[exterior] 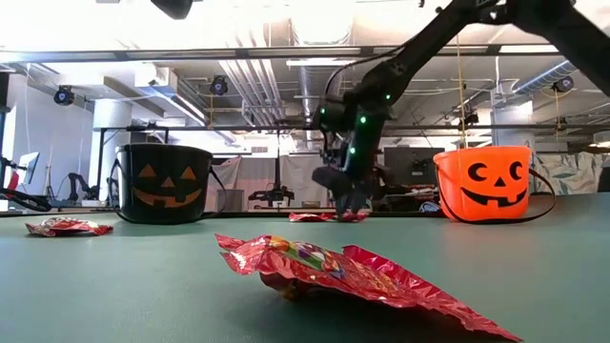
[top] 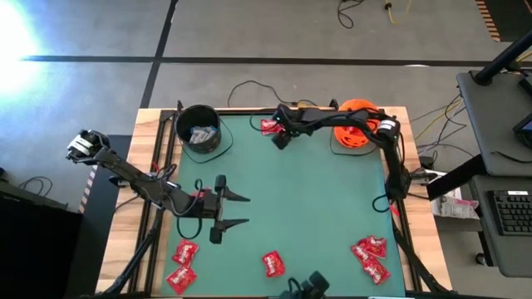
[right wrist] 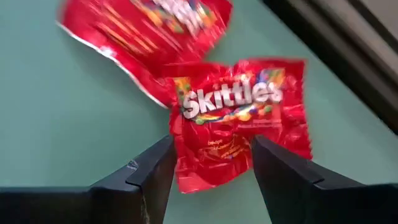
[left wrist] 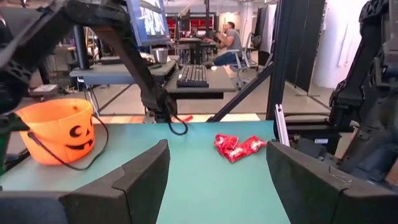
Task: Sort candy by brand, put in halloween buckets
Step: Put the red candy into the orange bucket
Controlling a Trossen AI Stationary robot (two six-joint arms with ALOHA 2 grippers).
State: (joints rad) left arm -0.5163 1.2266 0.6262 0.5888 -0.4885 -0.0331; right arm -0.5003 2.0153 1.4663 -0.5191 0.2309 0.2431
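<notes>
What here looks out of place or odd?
Little. Red packets lie scattered along the near edge of the table, not yet sorted. The black bucket and orange bucket stand upright, and nothing looks spilled or damaged.

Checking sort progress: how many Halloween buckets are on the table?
2. The black bucket stands at the table's far left corner, with white-and-blue bars inside; the orange bucket stands at the far right corner, its contents partly hidden by the right arm.
</notes>
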